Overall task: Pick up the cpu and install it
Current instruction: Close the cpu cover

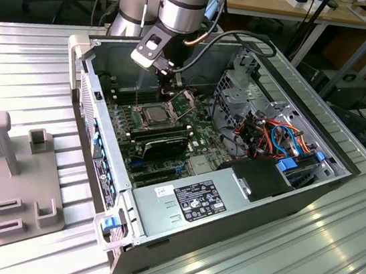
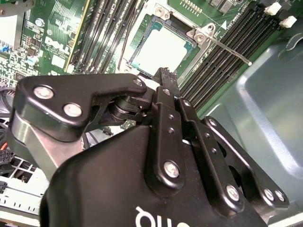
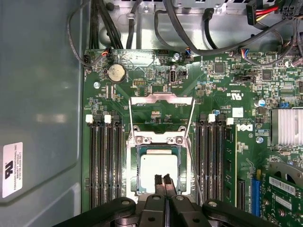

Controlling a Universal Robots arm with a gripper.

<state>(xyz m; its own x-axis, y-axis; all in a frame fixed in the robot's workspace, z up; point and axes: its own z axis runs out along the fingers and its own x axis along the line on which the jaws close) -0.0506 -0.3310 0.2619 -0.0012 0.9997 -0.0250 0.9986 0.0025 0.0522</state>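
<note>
Hanging over the socket (image 3: 138, 165) of a green circuit board (image 3: 215, 94), the hand (image 3: 162, 178) has its two black fingers (image 3: 158, 182) pressed together tip to tip, with nothing gripped between them. The cpu (image 3: 158, 165), a flat square with a dull silver-grey top, lies seated inside the socket, framed on all sides by the socket's dark rim. The closed fingertips stand over the middle of the cpu; whether they touch the metal top cannot be told.

The socket's hinged metal frame (image 3: 161, 98) is swung open and stands raised at a steep angle above the hinge. In the second wrist view a thin lever rod (image 2: 229, 50) stands out from the socket beside the cpu (image 2: 161, 47), and the hand (image 2: 164, 74) appears just in front of the socket. Rows of black memory slots (image 3: 105, 165) flank the socket on both sides. A coin battery (image 3: 116, 72) sits beyond the open frame.

In the exterior view the arm reaches down into an open computer case (image 1: 240, 215) that rests on a ribbed metal bench (image 1: 328, 264). There the hand (image 1: 167, 89) is directly above the cpu (image 1: 153, 114). A boxed power supply (image 1: 194, 203) and a bundle of coloured cables (image 1: 275, 132) lie well apart from the socket. A grey fixture (image 1: 12, 175) stands on the bench outside the case.
</note>
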